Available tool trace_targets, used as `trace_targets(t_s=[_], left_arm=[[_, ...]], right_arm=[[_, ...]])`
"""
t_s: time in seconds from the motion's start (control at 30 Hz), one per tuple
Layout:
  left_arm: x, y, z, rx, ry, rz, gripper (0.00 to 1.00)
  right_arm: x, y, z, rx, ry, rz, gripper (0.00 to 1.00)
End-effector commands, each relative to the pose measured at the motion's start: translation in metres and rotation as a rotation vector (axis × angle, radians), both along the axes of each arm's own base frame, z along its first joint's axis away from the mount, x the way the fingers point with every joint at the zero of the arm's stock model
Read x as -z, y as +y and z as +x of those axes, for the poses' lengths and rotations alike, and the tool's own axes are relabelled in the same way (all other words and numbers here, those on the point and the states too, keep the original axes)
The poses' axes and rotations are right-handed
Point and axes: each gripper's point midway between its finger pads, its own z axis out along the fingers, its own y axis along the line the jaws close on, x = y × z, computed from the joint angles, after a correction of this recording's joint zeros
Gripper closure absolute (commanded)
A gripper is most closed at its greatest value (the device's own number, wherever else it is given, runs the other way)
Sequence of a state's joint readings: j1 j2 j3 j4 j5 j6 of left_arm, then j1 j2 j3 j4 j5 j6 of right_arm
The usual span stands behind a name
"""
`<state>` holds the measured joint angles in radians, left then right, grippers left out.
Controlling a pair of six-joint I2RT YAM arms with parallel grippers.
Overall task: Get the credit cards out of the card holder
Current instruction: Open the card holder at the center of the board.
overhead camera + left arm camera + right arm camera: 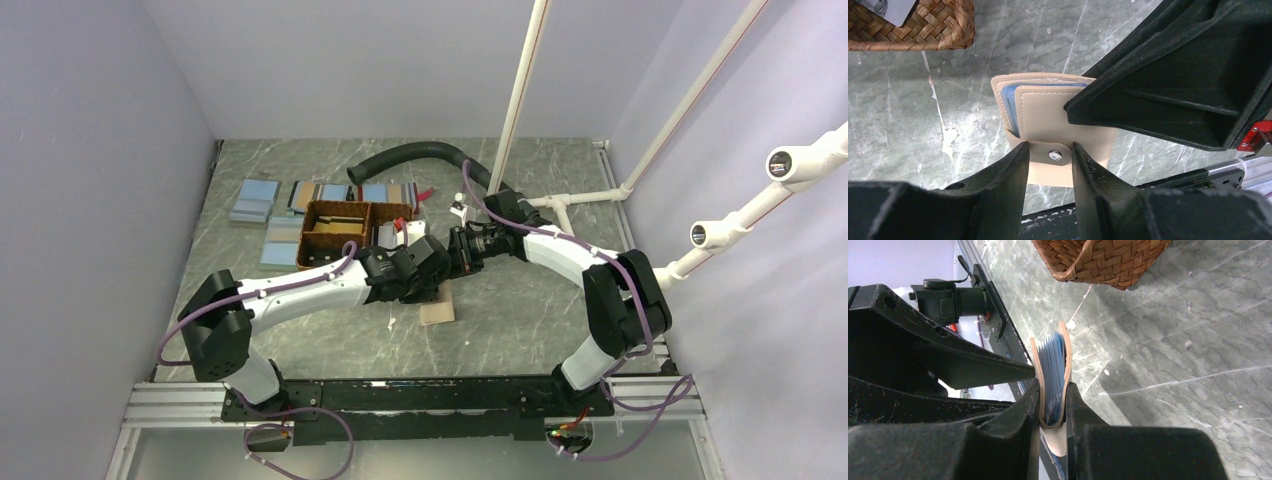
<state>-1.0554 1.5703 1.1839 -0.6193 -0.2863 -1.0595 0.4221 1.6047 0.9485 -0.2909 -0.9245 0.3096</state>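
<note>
The tan card holder [1048,115] hangs upright above the marble table, its flat face towards the left wrist camera. My right gripper [1052,385] is shut on its folded end, and light blue credit cards [1053,367] show packed between the two tan faces. Their blue edge [1009,102] peeks out at the holder's left side. My left gripper [1049,146] is open, one finger on each side of the strap with the round snap [1055,155]. In the top view both grippers [432,272] [462,250] meet at mid-table, with the holder [437,308] showing just below them.
A brown woven three-compartment basket [345,235] [923,30] [1103,260] stands just behind the grippers. Light blue flat rectangles [255,198] lie at the back left. A black hose [410,155] and white pipes [520,100] cross the back. The base rail [998,325] runs along the near edge.
</note>
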Motion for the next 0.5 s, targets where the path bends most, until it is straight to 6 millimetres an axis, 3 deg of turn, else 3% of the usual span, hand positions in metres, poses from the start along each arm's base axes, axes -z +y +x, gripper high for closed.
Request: trace_targets(t_s=[0.0, 0.17, 0.47], left_arm=[[0.002, -0.002, 0.000, 0.004, -0.010, -0.005, 0.59], [0.008, 0.002, 0.000, -0.003, 0.001, 0.032, 0.61], [0.011, 0.006, -0.003, 0.021, -0.005, 0.038, 0.96]], right_arm=[[-0.033, 0.014, -0.004, -0.051, 0.020, 0.137, 1.00], [-0.038, 0.015, -0.006, -0.059, 0.024, 0.160, 1.00], [-0.038, 0.014, -0.007, -0.060, 0.022, 0.162, 1.00]])
